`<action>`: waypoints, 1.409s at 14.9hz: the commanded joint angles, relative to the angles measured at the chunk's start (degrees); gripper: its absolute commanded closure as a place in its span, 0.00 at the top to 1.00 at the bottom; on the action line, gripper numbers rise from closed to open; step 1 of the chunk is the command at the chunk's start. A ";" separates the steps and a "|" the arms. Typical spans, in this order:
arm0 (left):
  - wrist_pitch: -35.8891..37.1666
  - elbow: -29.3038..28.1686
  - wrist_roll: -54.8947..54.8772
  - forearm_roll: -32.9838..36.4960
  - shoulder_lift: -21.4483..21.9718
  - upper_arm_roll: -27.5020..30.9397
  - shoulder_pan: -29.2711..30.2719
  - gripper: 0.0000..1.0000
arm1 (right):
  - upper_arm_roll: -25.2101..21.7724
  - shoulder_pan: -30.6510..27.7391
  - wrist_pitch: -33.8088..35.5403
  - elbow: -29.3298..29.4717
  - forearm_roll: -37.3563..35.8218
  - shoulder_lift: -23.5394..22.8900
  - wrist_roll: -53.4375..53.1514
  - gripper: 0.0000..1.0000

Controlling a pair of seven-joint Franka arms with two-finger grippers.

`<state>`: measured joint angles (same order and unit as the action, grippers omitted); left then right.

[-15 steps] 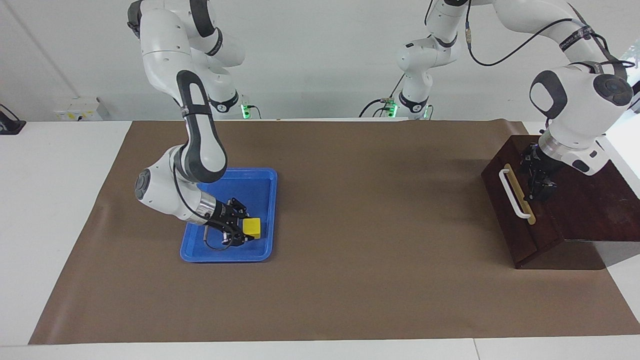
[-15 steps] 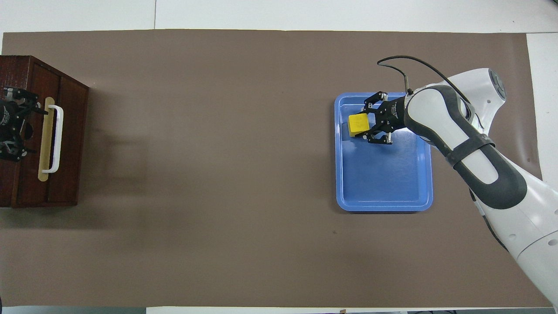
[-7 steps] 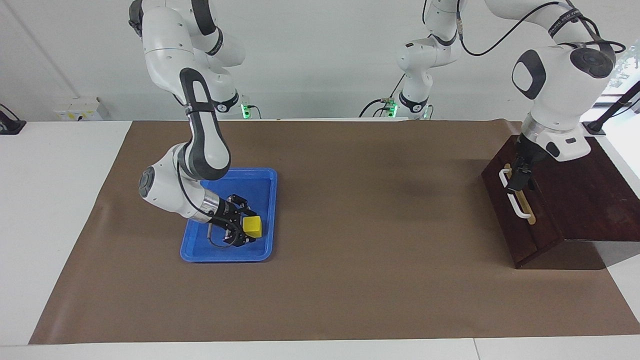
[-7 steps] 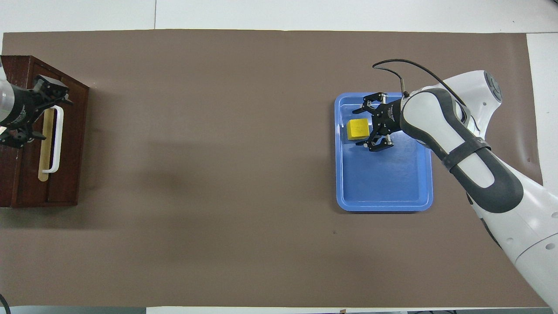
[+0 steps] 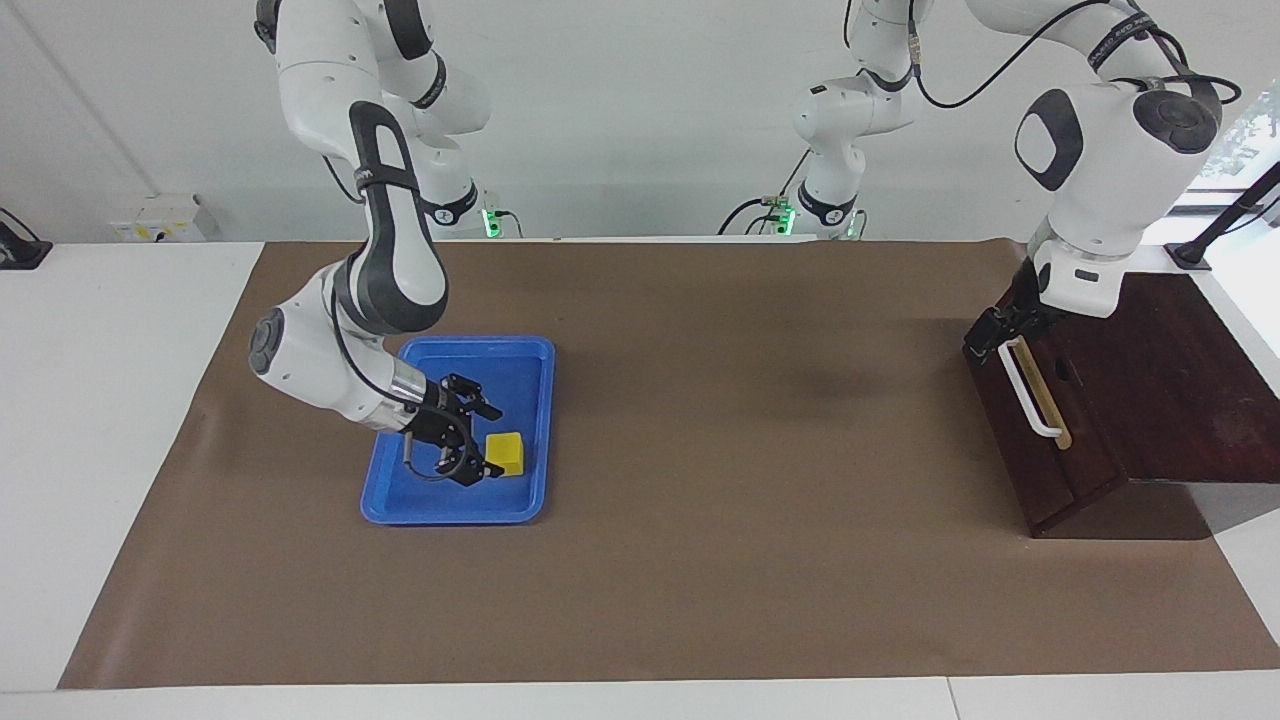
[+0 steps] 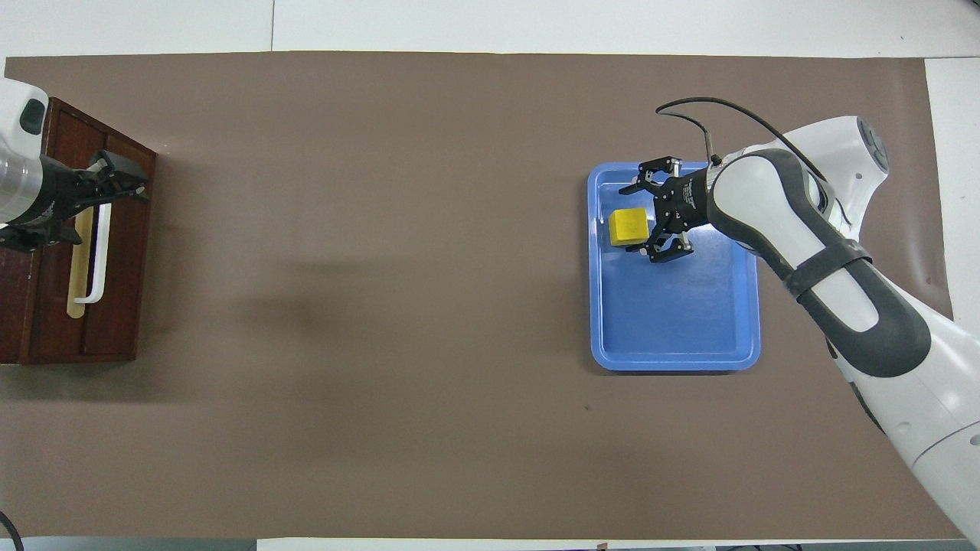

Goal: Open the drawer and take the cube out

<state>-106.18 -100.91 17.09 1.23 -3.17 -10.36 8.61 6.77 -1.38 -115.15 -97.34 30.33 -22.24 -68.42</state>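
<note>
The yellow cube lies in the blue tray, toward the end of it farther from the robots. My right gripper stands open beside the cube, its fingers spread wider than the cube and not gripping it. The drawer sits pushed into its dark wooden box at the left arm's end of the table, with its white bar handle showing. My left gripper hangs open over one end of that handle, holding nothing.
The brown mat covers most of the table, with white table edges around it. The wooden box's top lies under the left arm's wrist. The right arm's forearm reaches over the tray's side toward its own end of the table.
My right gripper has opened and let go of the cube, which now rests in the tray, and has drawn back a little. My left gripper has risen from the drawer front toward the handle's end.
</note>
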 commanded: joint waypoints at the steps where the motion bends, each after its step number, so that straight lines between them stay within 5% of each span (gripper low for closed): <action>1: 1.06 -0.17 -1.89 -1.41 1.49 -0.10 -1.22 1.00 | 0.52 -0.46 4.83 -0.21 -9.47 7.36 5.55 1.00; 4: 2.55 -0.78 -1.97 -1.41 2.29 -0.10 -1.76 1.00 | 0.26 -0.46 12.29 1.36 -16.06 12.47 16.69 1.00; 10: 11.42 -1.04 -12.77 -1.41 4.91 -0.37 -2.46 1.00 | -0.26 -1.43 19.87 1.46 -29.35 22.93 62.04 1.00; 16: 12.05 -1.31 -11.99 -1.50 6.77 -0.45 -2.46 1.00 | -0.44 -2.39 33.56 5.93 -33.40 27.07 75.07 1.00; 21: 13.89 0.71 -12.96 -1.58 5.89 -0.54 -3.34 1.00 | -0.27 -5.47 35.79 5.59 -32.35 26.73 76.15 1.00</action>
<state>-94.09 -100.96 5.33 0.50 2.54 -11.27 6.05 5.76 -4.93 -79.79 -91.94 -2.07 5.41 6.26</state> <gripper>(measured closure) 0.000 0.000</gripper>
